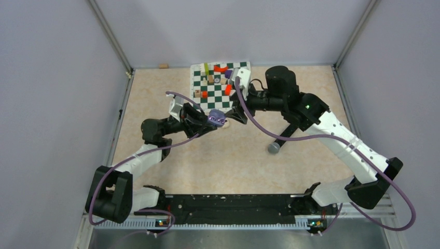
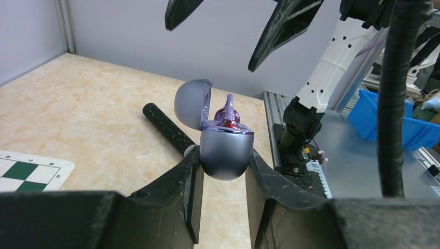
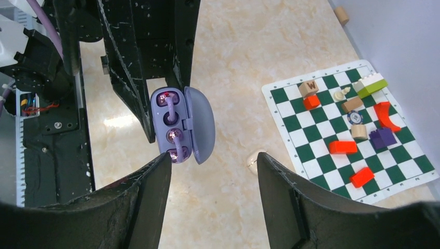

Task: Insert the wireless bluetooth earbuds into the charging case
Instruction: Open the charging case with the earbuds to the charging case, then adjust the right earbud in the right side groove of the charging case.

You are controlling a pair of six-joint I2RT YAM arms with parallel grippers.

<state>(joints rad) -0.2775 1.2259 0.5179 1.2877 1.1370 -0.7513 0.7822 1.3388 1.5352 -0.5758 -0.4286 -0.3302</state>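
My left gripper (image 2: 224, 162) is shut on the grey-purple charging case (image 2: 226, 151) and holds it above the table with the lid open. The right wrist view looks down into the case (image 3: 181, 124). Two purple earbuds (image 3: 170, 106) lie in its wells, one above the other. In the left wrist view one earbud (image 2: 228, 111) pokes up above the case's rim. My right gripper (image 3: 211, 158) is open and empty, just above the case. Its fingers (image 2: 275, 31) hang over the case. In the top view both grippers meet at the case (image 1: 218, 118).
A black microphone (image 1: 283, 136) lies on the table right of centre, and shows behind the case (image 2: 166, 127). A green chessboard mat (image 3: 311, 155) with red, wooden and purple blocks lies at the back. A small beige piece (image 3: 254, 160) lies beside the mat.
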